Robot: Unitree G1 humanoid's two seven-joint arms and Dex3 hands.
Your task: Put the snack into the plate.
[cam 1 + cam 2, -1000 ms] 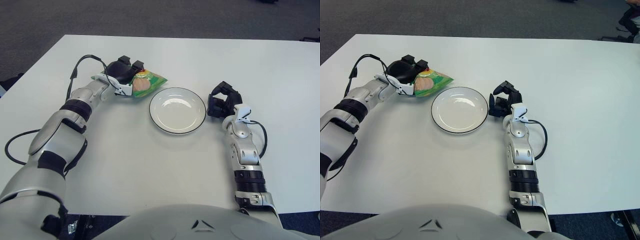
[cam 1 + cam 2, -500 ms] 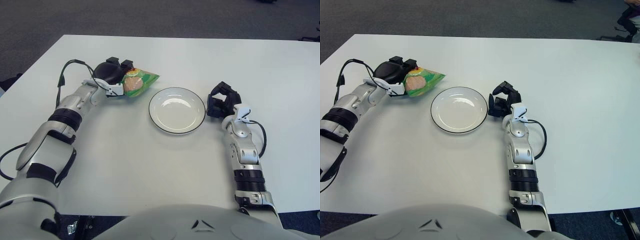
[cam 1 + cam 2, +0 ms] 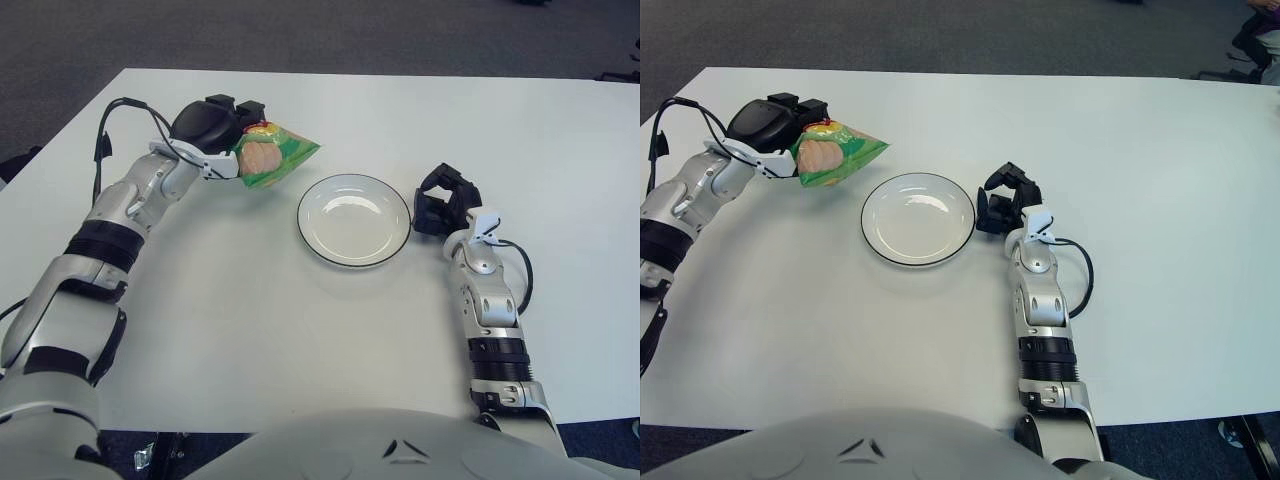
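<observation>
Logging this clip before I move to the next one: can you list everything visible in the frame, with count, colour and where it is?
snack bag: one, green with an orange-pink picture, held at the table's left side, to the left of the plate.
plate: one, white with a dark rim, near the middle of the table, nothing in it.
table: one, white, filling most of the view.
floor: dark grey carpet beyond the table's far edge.
left hand: one, black fingers closed on the snack bag's left end, on a silver arm with a black cable.
right hand: one, black, showing just to the right of the plate, holding nothing, silver forearm with a black cable.
</observation>
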